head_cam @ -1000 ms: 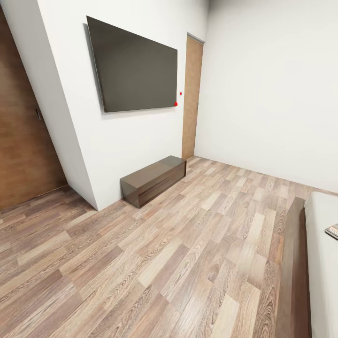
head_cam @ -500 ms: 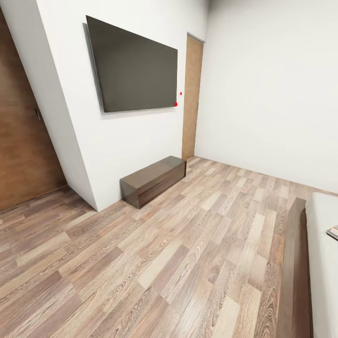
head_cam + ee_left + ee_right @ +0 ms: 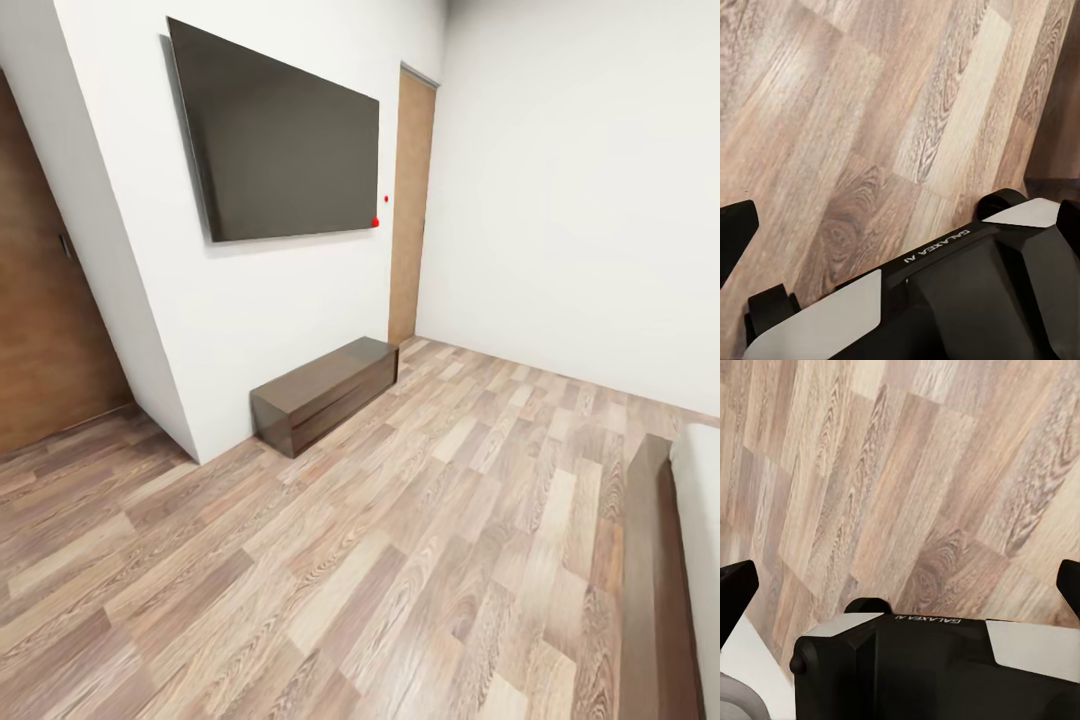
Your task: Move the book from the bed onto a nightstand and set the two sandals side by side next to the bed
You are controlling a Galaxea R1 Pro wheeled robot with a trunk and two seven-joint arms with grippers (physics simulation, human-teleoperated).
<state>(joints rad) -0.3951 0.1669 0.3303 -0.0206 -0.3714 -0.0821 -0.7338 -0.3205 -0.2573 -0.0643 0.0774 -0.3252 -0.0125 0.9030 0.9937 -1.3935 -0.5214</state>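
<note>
The bed [image 3: 690,560] just peeks in at the head view's right edge, pale mattress on a dark brown frame, sitting on the light wood-plank floor [image 3: 380,560] and nowhere near either gripper. Both wrist cams look down past the gripper's black and white body [image 3: 945,300] at planks, and each shows dark fingertips [image 3: 735,592] spread far apart, so both jaws are wide open and holding nothing. Further out there's a wall TV [image 3: 280,140] over a long dark bench [image 3: 325,392] beside a tan door [image 3: 412,205]

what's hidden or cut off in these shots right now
- Bed, head view: the right edge cuts it off, leaving the dark frame and a strip of mattress; what lies on top cannot be told.
- Left tool, left wrist view: the fingertips sit at the picture's sides, cut by the edges; it holds nothing.
- Right tool, right wrist view: the same.
- Door, head view: cut by the left edge.
</note>
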